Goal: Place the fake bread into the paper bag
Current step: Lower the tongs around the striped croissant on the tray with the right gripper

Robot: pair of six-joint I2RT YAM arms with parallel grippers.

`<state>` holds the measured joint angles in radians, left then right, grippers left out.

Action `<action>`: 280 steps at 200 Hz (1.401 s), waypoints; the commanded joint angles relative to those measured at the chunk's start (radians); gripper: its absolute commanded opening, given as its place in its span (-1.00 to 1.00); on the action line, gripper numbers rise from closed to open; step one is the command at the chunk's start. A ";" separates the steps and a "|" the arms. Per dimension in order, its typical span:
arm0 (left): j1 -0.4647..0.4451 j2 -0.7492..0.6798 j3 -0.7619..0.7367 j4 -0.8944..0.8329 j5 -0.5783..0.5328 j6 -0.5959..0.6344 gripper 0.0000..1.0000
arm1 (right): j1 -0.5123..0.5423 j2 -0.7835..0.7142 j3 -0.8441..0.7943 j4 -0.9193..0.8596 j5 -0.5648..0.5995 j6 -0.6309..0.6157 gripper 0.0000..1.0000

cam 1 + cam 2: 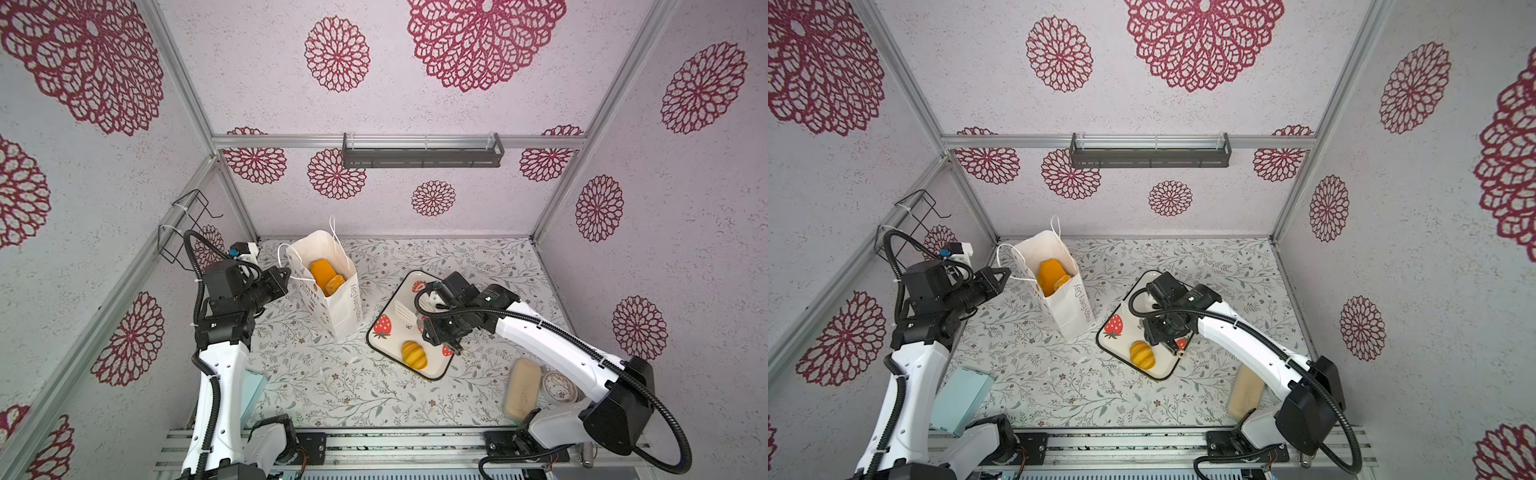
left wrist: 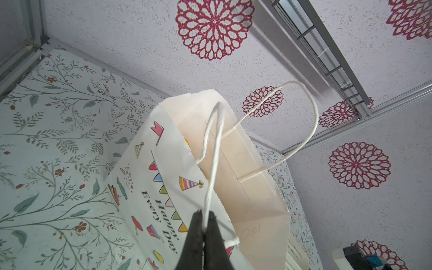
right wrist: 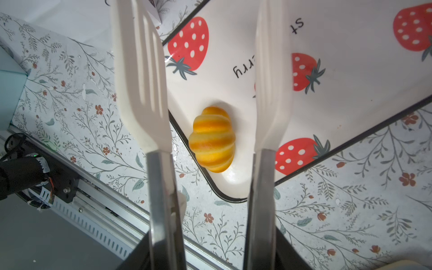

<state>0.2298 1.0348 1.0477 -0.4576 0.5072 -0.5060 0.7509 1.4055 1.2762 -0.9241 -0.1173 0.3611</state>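
While on a smooth, round-cornered tray (image 3: 350, 98), a glossy ridged croissant (image 3: 212, 139).

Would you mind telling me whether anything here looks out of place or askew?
Nothing spilled or damaged. The strawberry tray lies diagonal to the table's edges, its one croissant close to the near rim. The paper bag's handle is drawn sideways, pinched in the shut left gripper.

The white paper bag (image 1: 341, 318) stands open on the bench (image 1: 478, 266), and two glossy orange pastries (image 1: 323, 272) show inside its mouth. One ridged golden croissant (image 1: 414, 354) lies near a corner of the strawberry-print tray (image 1: 394, 340), well apart from the bag.
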 commanded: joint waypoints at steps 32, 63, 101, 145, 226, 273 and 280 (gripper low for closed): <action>0.002 0.004 -0.011 0.016 0.002 -0.002 -1.00 | -0.003 -0.068 -0.041 -0.040 -0.031 0.028 0.18; 0.002 0.001 -0.012 0.017 0.002 -0.001 -1.00 | 0.001 -0.071 -0.081 -0.039 -0.047 0.033 0.21; 0.002 0.000 -0.011 0.016 0.002 -0.002 -1.00 | 0.011 -0.075 -0.135 -0.017 -0.078 0.042 0.29; 0.003 0.000 -0.011 0.015 0.001 0.001 -1.00 | 0.035 -0.065 -0.171 0.001 -0.094 0.049 0.31; 0.003 0.001 -0.009 0.013 -0.002 0.003 -1.00 | 0.071 -0.053 -0.226 0.027 -0.110 0.064 0.31; 0.003 0.000 -0.011 0.012 -0.002 0.001 -1.00 | 0.085 -0.046 -0.255 0.048 -0.119 0.076 0.31; 0.002 -0.001 -0.011 0.012 -0.002 0.003 -1.00 | 0.085 -0.044 -0.256 0.048 -0.116 0.075 0.31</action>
<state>0.2298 1.0348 1.0473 -0.4576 0.5072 -0.5056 0.8261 1.3685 1.0164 -0.8890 -0.2226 0.4156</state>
